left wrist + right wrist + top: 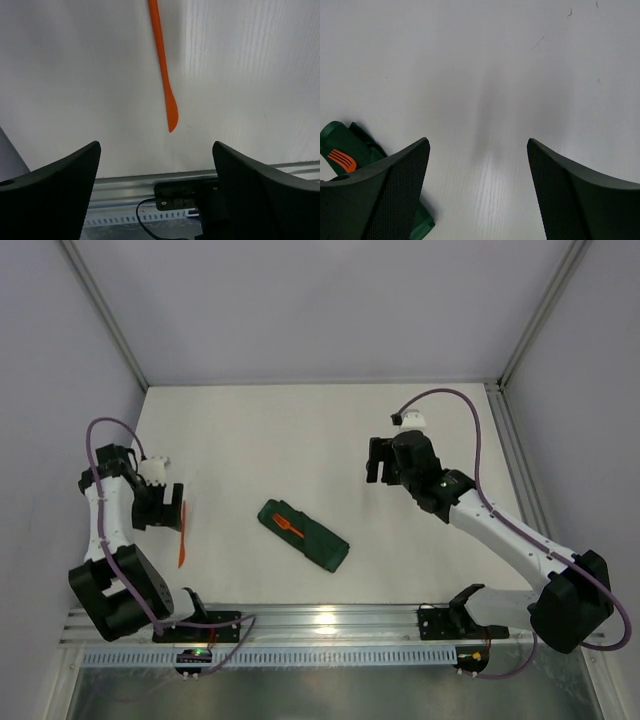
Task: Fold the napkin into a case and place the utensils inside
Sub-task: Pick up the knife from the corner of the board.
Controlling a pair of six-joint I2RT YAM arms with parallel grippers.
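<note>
The dark green napkin lies folded as a narrow case [305, 536] slanting across the middle of the table. An orange fork [288, 524] lies on its upper-left end, tines showing [342, 159] on the green cloth [340, 141]. The other orange utensil [182, 540] lies bare on the table at the left, long and thin with a pointed tip [163, 65]. My left gripper [168, 508] hovers open just beside it, nothing between its fingers [156, 150]. My right gripper [379, 464] is open and empty [477, 142], up and to the right of the case.
A metal rail [330, 620] with a slotted cable strip runs along the near table edge, close below the left gripper [125, 182]. Grey walls and frame posts [105, 315] enclose the white table [300, 440] on three sides.
</note>
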